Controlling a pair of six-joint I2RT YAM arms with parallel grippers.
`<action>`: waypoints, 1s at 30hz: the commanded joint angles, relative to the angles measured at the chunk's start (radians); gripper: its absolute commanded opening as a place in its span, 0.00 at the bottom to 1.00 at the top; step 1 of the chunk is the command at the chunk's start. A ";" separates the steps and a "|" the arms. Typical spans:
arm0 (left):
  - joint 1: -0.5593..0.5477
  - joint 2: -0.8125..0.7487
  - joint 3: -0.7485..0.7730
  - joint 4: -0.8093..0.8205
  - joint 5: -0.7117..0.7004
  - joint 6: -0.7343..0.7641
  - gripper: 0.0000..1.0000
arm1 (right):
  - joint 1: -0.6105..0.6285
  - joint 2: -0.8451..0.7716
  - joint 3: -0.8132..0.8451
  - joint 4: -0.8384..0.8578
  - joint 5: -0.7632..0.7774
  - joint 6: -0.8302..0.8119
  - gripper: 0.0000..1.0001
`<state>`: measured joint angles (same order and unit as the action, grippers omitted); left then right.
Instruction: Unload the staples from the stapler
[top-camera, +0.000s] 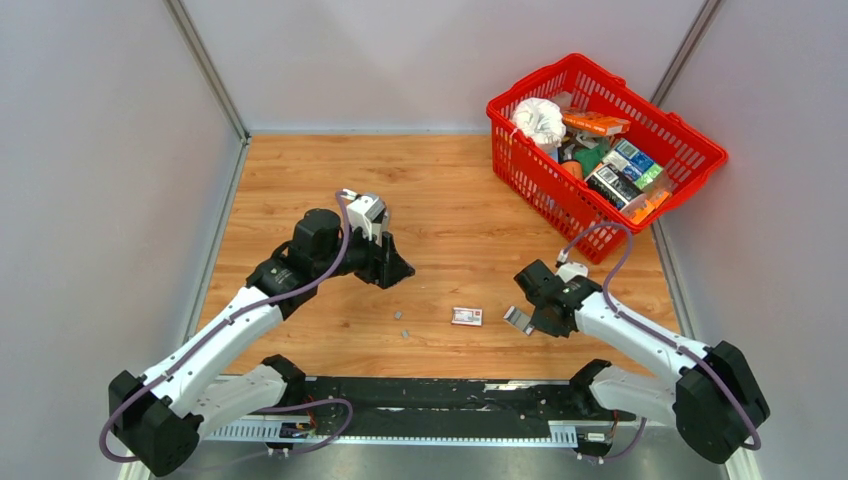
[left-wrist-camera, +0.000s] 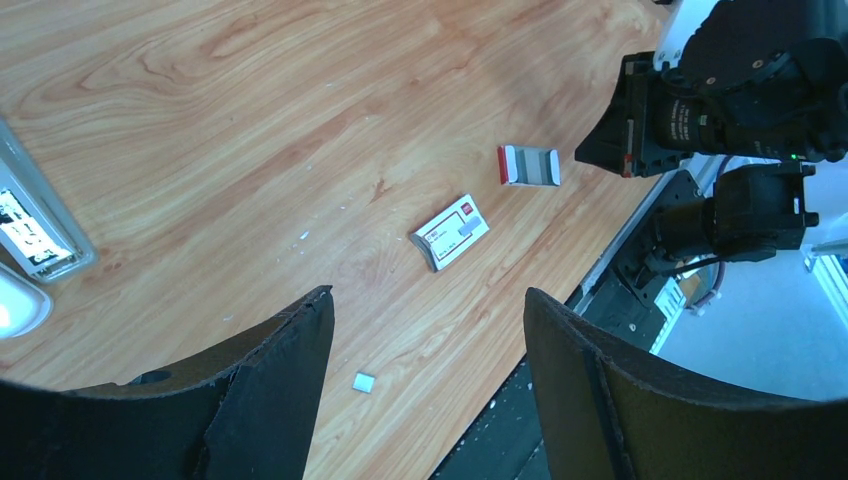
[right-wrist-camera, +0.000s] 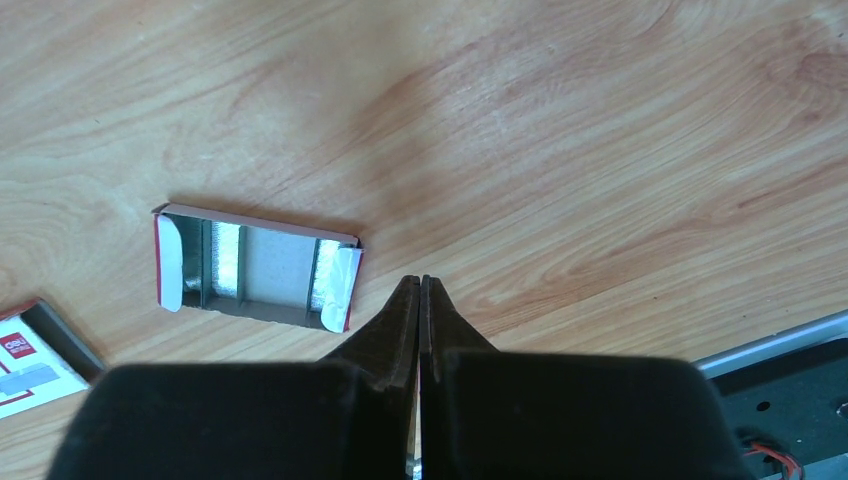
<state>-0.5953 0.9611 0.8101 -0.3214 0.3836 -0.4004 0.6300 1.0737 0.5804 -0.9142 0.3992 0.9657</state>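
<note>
The staples (right-wrist-camera: 226, 262) lie crosswise in tray (right-wrist-camera: 255, 217); left pincer (left-wrist-camera: 428, 300) spread, right pincer (right-wrist-camera: 420, 285) pressed together

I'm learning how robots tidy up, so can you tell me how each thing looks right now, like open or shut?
left gripper: open, holding nothing.
right gripper: shut, nothing between its fingers.
tray: open side up, flat on the table, silvery strips inside.
red-and-white box: lying flat, label up.
staples: a small loose piece on the wood.
basket: upright, full of items.
</note>
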 joint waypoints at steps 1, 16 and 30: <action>-0.003 -0.022 0.000 0.013 -0.002 -0.003 0.77 | 0.005 0.026 -0.020 0.073 -0.026 0.028 0.00; -0.003 -0.018 -0.002 0.007 -0.006 -0.002 0.76 | 0.017 0.144 -0.017 0.196 -0.085 0.028 0.00; -0.003 -0.007 0.000 -0.001 -0.014 0.003 0.76 | 0.046 0.242 0.012 0.302 -0.146 0.047 0.00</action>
<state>-0.5953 0.9573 0.8101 -0.3256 0.3737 -0.3996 0.6582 1.2613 0.6022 -0.6922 0.3119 0.9745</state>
